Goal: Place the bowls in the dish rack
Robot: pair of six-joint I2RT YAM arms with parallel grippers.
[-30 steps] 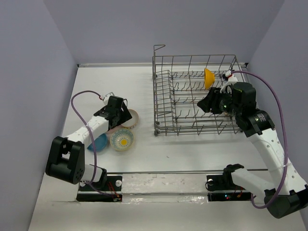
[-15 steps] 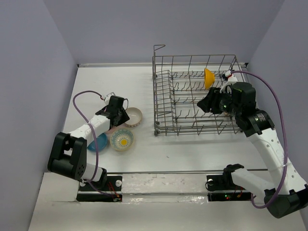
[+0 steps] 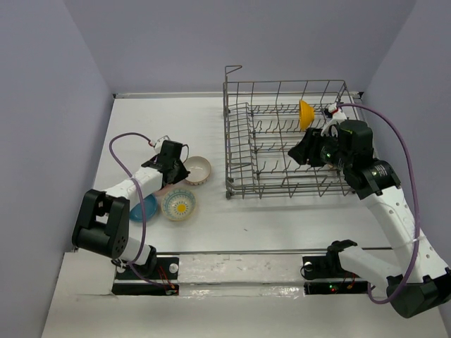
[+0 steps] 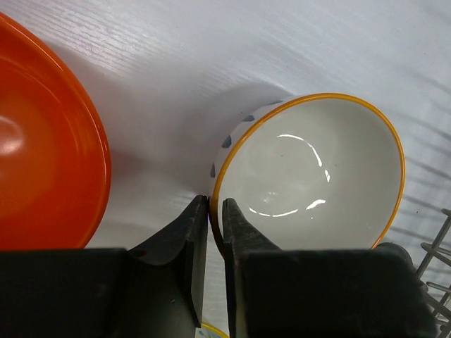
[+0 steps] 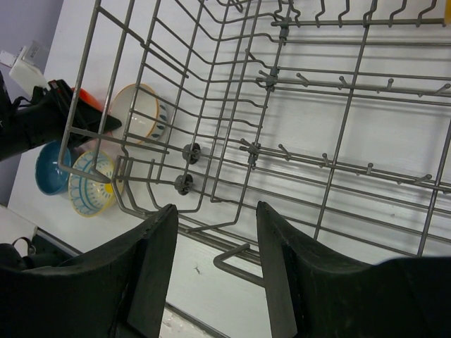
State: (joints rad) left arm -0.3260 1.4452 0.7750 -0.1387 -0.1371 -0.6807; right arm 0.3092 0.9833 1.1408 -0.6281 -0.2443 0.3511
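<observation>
1. Bowls sit on a white table (image 3: 211, 120) closed in by pale lilac walls (image 3: 63, 63). The grey wire dish rack (image 3: 282, 189) stands on the table's right half.
2. The yellow bowl (image 3: 305, 115) stands on edge among the tines at the rack's far side.
3. The other four lie close together on the table, left of the rack.
   - The white bowl (image 3: 196, 170) is nearest the rack.
   - The flower-patterned bowl (image 3: 178, 204) is nearer the arm bases.
   - The blue bowl (image 3: 146, 208) is just to the left of the flower-patterned one.
   - The orange-red bowl (image 4: 42, 141) is mostly hidden from above by the left arm (image 3: 134, 186).
4. The left gripper (image 4: 215, 204) has its fingers almost together, pinching the white bowl's rim, one finger inside and one outside.
5. The right gripper (image 5: 215, 218) hangs above the rack with its jaws partly apart, holding nothing.
6. Count: five bowls, one rack, two arms.
</observation>
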